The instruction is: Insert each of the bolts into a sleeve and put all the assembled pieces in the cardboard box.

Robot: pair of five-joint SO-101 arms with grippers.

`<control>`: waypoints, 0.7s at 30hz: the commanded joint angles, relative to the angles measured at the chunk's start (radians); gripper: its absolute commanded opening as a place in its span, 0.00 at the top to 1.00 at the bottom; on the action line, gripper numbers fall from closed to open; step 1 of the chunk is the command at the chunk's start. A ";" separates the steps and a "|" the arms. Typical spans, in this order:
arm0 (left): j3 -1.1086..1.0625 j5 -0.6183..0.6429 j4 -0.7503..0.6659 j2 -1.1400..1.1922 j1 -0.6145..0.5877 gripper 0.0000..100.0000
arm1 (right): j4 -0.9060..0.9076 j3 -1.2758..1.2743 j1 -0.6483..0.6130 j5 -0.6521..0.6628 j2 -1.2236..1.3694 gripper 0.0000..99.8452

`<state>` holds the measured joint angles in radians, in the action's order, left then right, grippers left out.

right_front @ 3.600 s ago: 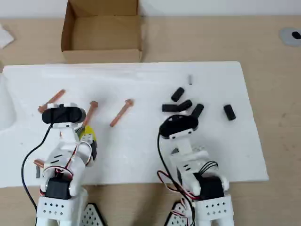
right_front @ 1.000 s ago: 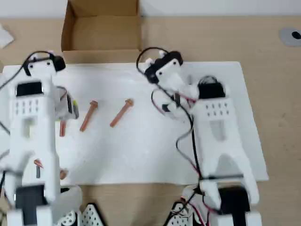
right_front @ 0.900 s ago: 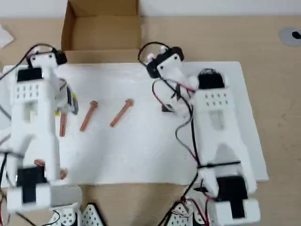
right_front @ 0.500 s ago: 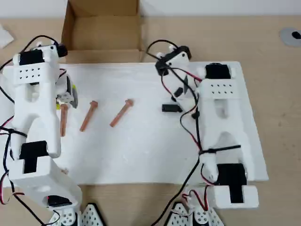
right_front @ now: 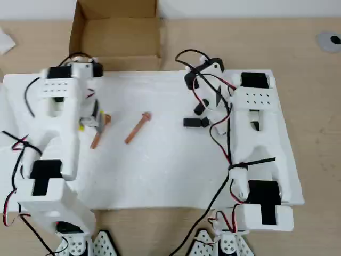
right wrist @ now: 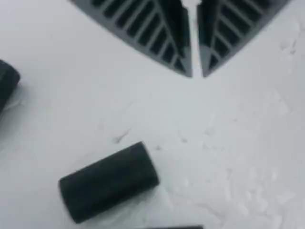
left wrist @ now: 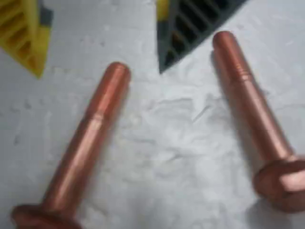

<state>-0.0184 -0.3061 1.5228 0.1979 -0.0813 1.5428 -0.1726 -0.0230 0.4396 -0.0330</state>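
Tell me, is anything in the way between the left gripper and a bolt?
No, nothing visible. The left gripper hangs open just over a bolt, with another bolt beside it on the white sheet.

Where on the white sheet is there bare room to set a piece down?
Bare: the white sheet between left arm and right arm, from the bolts to its near edge. Crowded: bolts by the left arm, sleeves by the right.

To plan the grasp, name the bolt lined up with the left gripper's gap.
The bolt whose tip sits between the yellow finger and dark finger; the other bolt lies beyond the dark finger.
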 commanded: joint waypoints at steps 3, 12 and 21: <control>0.003 0.026 -0.051 -0.008 0.077 0.82 | 0.014 0.053 0.012 0.006 0.001 0.97; -0.060 0.021 -0.204 -0.005 0.017 0.82 | 0.014 0.051 0.012 0.002 0.001 0.97; -0.115 0.005 -0.279 0.016 0.018 0.83 | 0.014 0.051 0.012 0.002 0.001 0.97</control>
<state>-0.1304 -0.2954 1.2666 0.2087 -0.0491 1.5520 -0.1726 -0.0230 0.4396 -0.0330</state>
